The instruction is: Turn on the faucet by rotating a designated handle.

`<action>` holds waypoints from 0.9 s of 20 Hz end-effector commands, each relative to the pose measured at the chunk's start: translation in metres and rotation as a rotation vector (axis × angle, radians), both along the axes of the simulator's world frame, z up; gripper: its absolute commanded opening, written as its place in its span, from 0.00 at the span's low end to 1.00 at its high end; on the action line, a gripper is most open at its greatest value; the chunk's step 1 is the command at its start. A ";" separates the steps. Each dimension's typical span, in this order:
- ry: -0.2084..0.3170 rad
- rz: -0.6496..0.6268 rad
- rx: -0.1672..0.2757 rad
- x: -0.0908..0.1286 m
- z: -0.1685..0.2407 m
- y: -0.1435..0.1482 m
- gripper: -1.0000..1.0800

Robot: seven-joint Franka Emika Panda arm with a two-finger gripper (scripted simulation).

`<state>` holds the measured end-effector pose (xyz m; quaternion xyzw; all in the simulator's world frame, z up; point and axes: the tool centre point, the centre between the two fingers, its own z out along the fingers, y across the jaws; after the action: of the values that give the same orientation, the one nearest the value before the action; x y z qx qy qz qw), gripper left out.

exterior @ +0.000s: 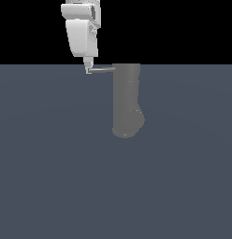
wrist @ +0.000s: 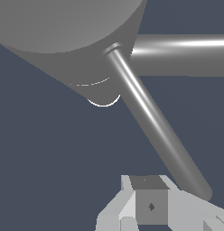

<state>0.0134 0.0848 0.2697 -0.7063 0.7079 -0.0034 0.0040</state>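
Note:
The faucet is a thick matte grey column standing right of centre in the exterior view; in the wrist view its wide body fills one corner. The handle is a thin light-grey rod sticking out sideways from the column's top towards the exterior view's left. In the wrist view the handle runs diagonally from the column to my fingers. My white gripper comes down from above, its fingertips touching or almost touching the rod's free end. In the wrist view the gripper looks shut, with the rod's tip beside it, not between the jaws.
A second, thicker grey bar leaves the column sideways in the wrist view. The dark blue-grey floor spreads flat around the faucet. Black background lies above the horizon.

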 end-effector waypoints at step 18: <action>0.008 -0.007 -0.001 -0.049 0.000 -0.052 0.00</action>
<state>-0.0301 0.0495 0.2697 -0.7114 0.7028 -0.0021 0.0038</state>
